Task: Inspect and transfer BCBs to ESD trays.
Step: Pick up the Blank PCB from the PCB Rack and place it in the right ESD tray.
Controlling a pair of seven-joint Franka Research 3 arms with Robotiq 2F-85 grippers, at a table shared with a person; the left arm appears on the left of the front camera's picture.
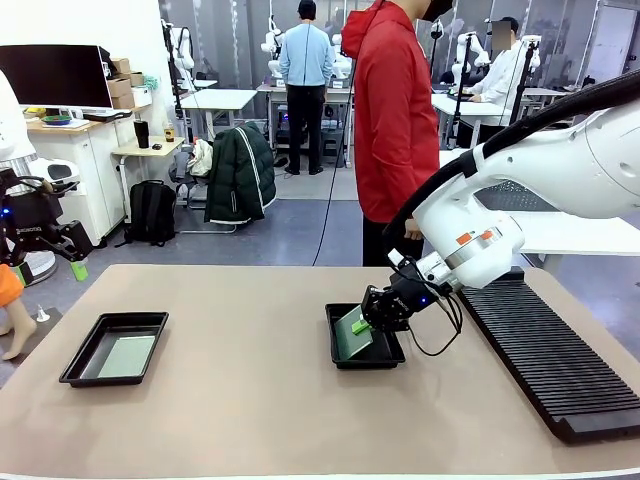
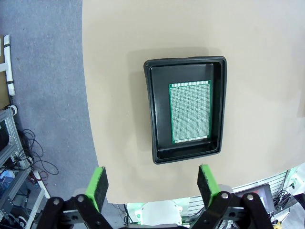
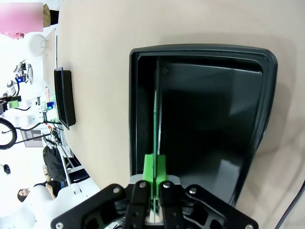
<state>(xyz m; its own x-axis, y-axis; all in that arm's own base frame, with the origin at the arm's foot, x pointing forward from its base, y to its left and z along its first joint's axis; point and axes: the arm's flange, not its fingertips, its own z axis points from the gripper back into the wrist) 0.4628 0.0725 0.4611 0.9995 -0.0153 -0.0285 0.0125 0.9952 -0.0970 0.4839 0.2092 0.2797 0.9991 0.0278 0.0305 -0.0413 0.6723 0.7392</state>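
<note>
The right gripper (image 3: pixel 155 174) pinches a board (image 3: pixel 155 119) on edge above its tray (image 3: pixel 264 95); released so, the board could lean on the wall beside the fingers.

White arm (image 1: pixel 560 165) — black claw (image 1: pixel 372 318), green pads.

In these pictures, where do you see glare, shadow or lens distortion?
Front view: even room light, sharp, with a soft shadow under the right gripper over the middle tray. Left wrist view: wide-angle bending of the table edge; the board is sharp. Right wrist view: pale glare on the glossy tray floor; top left overexposed.
</note>
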